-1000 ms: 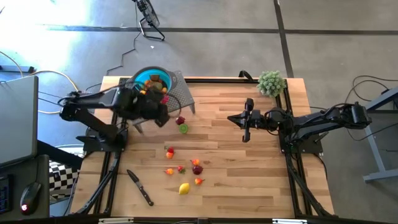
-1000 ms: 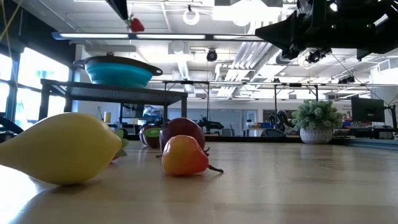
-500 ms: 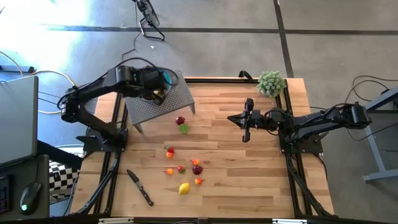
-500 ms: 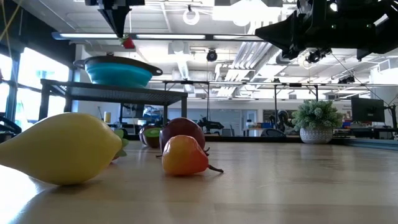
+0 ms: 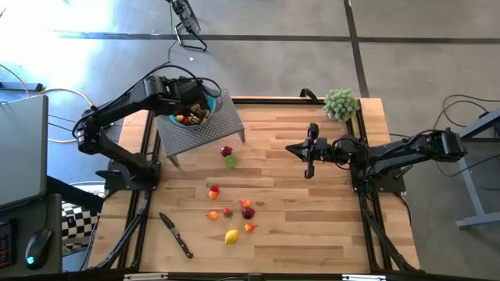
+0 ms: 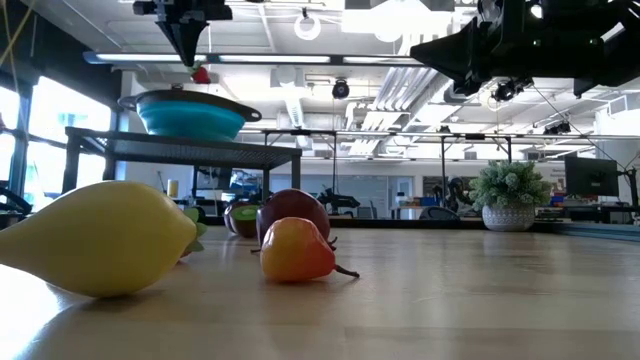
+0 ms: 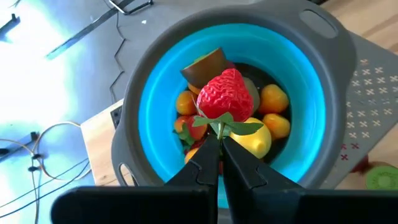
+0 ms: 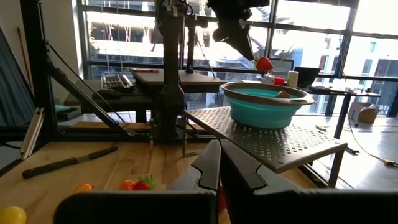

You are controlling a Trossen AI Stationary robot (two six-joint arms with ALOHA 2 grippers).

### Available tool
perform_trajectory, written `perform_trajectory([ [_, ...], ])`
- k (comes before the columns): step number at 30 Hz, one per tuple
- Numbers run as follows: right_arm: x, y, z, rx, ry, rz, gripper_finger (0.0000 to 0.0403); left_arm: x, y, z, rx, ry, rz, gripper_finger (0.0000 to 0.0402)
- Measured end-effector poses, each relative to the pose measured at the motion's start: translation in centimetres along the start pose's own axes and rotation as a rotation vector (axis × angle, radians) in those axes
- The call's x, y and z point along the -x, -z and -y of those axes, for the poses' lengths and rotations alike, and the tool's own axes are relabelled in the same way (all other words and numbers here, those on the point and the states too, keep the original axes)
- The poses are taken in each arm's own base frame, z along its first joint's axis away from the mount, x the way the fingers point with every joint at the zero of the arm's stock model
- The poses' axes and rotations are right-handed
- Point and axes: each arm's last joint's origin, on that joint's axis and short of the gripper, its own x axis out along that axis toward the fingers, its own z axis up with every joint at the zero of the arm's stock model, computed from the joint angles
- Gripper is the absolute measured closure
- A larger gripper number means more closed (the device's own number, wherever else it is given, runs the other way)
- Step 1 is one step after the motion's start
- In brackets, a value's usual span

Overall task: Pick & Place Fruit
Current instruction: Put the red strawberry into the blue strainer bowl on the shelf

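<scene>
One strawberry [image 7: 225, 94] pinched by its green leaves in left gripper [image 7: 219, 152], fingers narrow, hanging directly above teal bowl [image 7: 149, 99]. Bowl sits on perforated metal stand [image 5: 205, 129] at table's [image 5: 312, 226] far left corner, already holding several fruits: orange, yellow, brown. Right gripper [image 5: 310, 158] fully closed on nothing, hovering over mid-table, right of centre. Approx ten more fruits loose on wood: maroon one [image 5: 226, 151] and green one [image 5: 230, 161] nr stand, lemon [image 5: 231, 236] nearest front edge. Knife [image 5: 176, 235] lies front left. Plant [image 5: 341, 103] at far right corner.

Red strawberry [image 7: 225, 94] above teal bowl [image 7: 152, 99]; yellow lemon [image 5: 231, 236] on table.
</scene>
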Motion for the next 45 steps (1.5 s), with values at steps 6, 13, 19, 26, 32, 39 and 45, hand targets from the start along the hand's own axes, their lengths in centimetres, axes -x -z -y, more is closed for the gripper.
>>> perform_trajectory([
  [6,0.0,0.0,0.0,0.000,-0.001,0.000,0.0400,-1.6,0.6,0.8,-0.012,-0.030,-0.041,0.0398],
  [13,0.0,0.0,0.0,0.000,0.000,0.000,0.0400,-5.1,3.0,2.0,-0.117,-0.121,-0.155,0.0398],
  [19,0.0,0.0,0.0,0.000,0.000,0.000,0.0400,-5.4,3.2,1.9,-0.138,-0.163,-0.142,0.0398],
  [26,0.0,0.0,0.0,0.000,0.000,0.000,0.0400,-5.4,3.1,1.9,-0.137,-0.168,-0.134,0.0398],
  [32,0.0,0.0,0.0,0.000,0.000,0.000,0.0401,-5.4,3.0,2.1,-0.116,-0.158,-0.118,0.0369],
  [39,0.0,0.0,0.0,0.000,0.000,0.000,0.0401,-5.4,3.0,2.0,-0.165,-0.157,-0.121,0.0343],
  [45,0.0,0.0,0.0,0.002,0.000,0.000,0.0401,-4.8,2.8,1.7,-0.163,-0.144,-0.118,0.0359],
])
